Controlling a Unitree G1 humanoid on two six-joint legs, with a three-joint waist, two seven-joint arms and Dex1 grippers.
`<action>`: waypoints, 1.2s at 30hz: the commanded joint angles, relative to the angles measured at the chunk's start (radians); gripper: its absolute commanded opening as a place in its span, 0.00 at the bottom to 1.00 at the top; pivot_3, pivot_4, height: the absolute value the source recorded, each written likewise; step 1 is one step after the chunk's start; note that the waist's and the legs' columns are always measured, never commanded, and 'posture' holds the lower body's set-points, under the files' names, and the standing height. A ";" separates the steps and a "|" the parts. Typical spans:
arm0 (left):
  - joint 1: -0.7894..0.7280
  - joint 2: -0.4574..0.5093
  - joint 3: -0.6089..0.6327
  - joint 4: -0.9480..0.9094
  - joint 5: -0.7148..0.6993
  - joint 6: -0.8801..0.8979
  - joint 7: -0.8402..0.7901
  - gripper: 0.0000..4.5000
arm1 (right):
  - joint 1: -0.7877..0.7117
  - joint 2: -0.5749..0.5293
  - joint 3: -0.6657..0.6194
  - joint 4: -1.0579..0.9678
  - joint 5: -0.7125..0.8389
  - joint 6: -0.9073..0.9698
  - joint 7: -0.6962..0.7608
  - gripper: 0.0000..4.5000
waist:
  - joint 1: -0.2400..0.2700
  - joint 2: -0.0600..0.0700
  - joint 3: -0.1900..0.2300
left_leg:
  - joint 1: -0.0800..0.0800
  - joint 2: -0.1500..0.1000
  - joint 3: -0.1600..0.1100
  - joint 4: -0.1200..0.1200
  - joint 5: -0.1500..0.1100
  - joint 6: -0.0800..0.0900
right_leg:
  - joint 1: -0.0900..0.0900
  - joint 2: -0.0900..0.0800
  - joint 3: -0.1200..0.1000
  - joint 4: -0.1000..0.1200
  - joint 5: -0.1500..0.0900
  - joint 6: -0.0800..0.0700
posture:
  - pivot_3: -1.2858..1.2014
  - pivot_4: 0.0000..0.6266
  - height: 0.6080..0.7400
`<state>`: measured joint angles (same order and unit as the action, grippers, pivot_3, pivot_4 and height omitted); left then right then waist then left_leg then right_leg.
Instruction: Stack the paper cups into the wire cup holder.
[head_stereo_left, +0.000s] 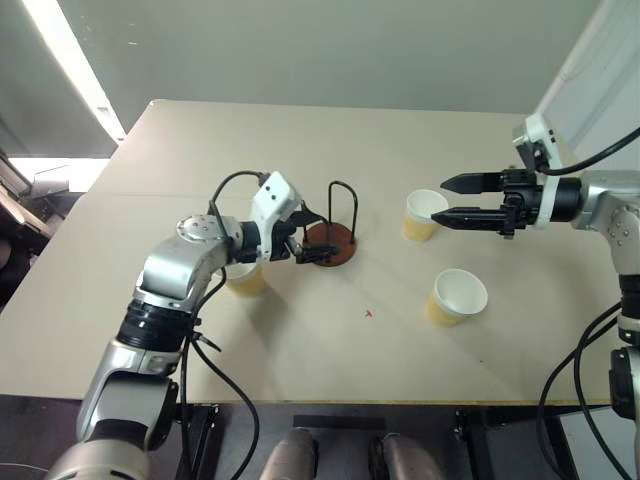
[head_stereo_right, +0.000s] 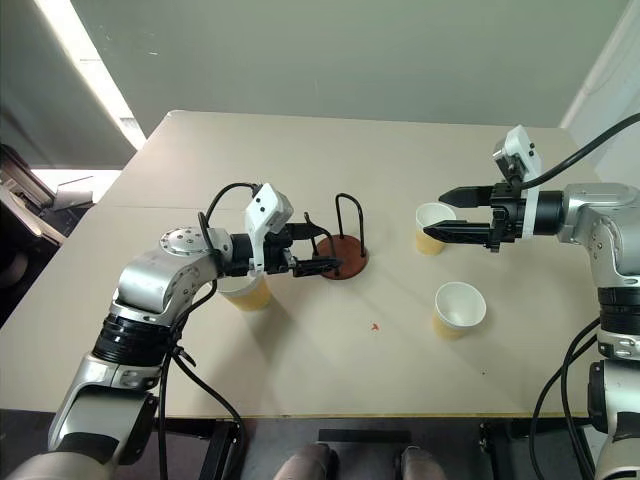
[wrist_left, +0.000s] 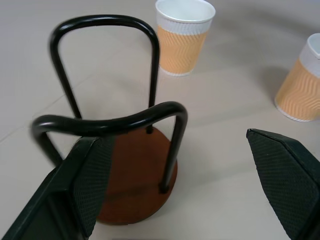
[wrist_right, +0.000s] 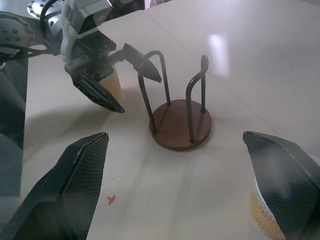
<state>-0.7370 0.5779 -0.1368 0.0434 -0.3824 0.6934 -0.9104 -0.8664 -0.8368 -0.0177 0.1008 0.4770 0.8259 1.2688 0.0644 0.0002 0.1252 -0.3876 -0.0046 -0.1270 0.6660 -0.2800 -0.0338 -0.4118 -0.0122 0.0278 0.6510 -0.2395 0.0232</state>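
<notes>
The wire cup holder (head_stereo_left: 330, 240) stands empty near the middle of the bench (head_stereo_left: 330, 360); the left tool (head_stereo_left: 309, 240) hangs wide open at it, one finger beside the near wire loop; the right tool (head_stereo_left: 452, 200) is spread wide beside one upright paper cup (head_stereo_left: 422, 214), gripping nothing; a second cup (head_stereo_left: 456, 296) sits nearer the front edge; a third (head_stereo_left: 244, 277) stands under the left arm.
</notes>
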 joint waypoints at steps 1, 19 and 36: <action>-0.034 -0.020 -0.008 0.005 0.021 -0.032 -0.003 0.99 | -0.001 -0.020 -0.022 -0.042 0.023 -0.002 -0.004 1.00 | 0.001 0.000 0.000 | 0.000 0.000 0.000 0.000 0.000 0.000 | 0.000 0.000 0.000 0.000 0.000 0.000 | 0.52 0.24 1.00; -0.063 0.002 0.005 0.029 0.032 -0.089 -0.133 0.01 | 0.088 -0.014 -0.049 -0.173 0.065 -0.031 -0.037 1.00 | 0.002 0.000 0.000 | -0.001 0.001 0.000 0.001 0.000 0.000 | 0.000 0.001 0.000 0.000 0.000 0.001 | 0.52 0.24 1.00; -0.035 0.054 -0.101 -0.086 -0.003 -0.078 -0.376 0.01 | 0.176 -0.314 -0.026 -0.234 0.101 -0.081 0.223 1.00 | 0.006 0.000 0.000 | -0.002 0.001 0.000 0.001 0.000 0.001 | 0.001 0.001 0.000 -0.001 0.001 0.001 | 0.52 0.24 1.00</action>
<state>-0.7645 0.6309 -0.2355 -0.0127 -0.3695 0.6301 -1.2643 -0.6883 -1.1222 -0.0283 -0.0989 0.5833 0.7758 1.4575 0.0703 0.0001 0.1252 -0.3893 -0.0037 -0.1266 0.6676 -0.2803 -0.0325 -0.4110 -0.0110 0.0283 0.6500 -0.2388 0.0246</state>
